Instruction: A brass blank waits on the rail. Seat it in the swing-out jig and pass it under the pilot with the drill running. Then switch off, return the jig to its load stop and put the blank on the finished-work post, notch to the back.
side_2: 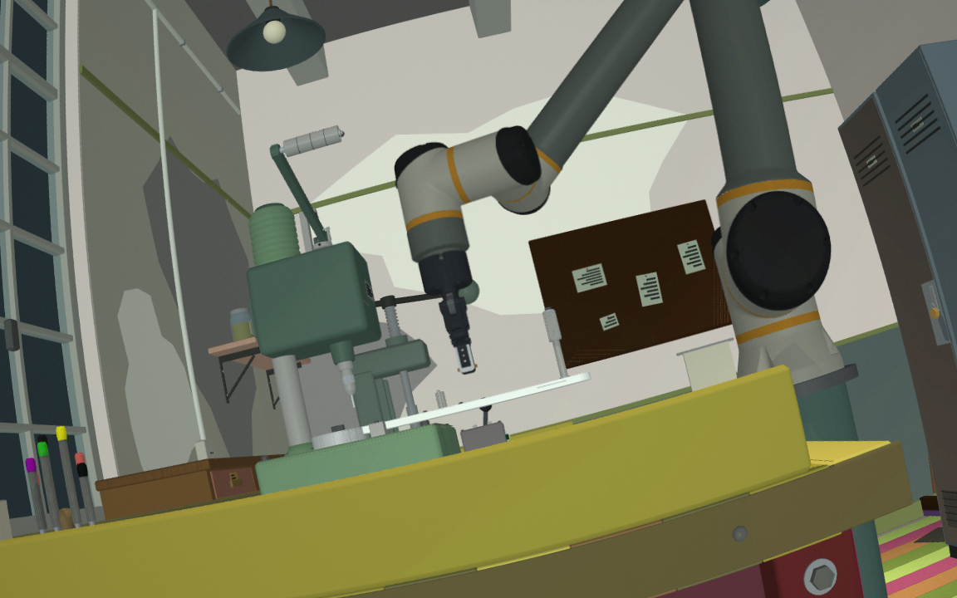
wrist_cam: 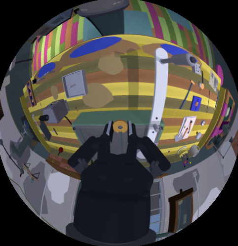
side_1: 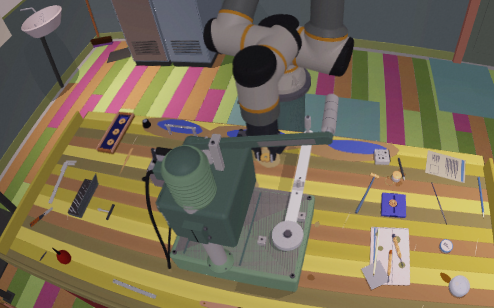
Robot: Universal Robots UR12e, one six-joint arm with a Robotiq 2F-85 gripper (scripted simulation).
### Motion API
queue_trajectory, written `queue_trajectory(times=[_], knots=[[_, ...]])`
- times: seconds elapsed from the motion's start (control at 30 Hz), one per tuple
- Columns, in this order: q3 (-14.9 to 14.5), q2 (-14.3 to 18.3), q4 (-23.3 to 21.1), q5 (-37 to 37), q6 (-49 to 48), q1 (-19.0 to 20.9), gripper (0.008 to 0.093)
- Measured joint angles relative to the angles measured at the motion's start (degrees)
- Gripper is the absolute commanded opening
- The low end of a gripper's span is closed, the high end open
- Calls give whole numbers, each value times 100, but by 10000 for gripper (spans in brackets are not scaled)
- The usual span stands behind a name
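The white jig arm (side_1: pixel 297 186) lies across the green drill base (side_1: pixel 268 235), with its round pivot hub toward the near edge of the base. From my side, my gripper (wrist_cam: pixel 120 129) is closed on the brass blank (wrist_cam: pixel 120 126), a small ring with a centre hole. It hangs in the air above the far edge of the base, beside the jig arm. The green drill head (side_1: pixel 204 190) stands to the left, and its pilot (side_2: pixel 347 379) points down over the base. The grey plate with the post (wrist_cam: pixel 74 84) sits on the bench further back.
Behind the work, blue mats (side_1: pixel 355 146) and the bench's far edge run along the robot's base. A switch box (wrist_cam: pixel 55 111) sits left of the drill. Small tools, a blue block (side_1: pixel 393 204) and papers (side_1: pixel 392 255) lie to the right.
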Motion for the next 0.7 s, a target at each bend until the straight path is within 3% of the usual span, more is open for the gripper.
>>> queue_trajectory(times=[0.37, 0.7], knots=[[550, -239, -310, 0, -1300, -1303, 80], [815, -247, -567, 0, -2240, -2243, 80]])
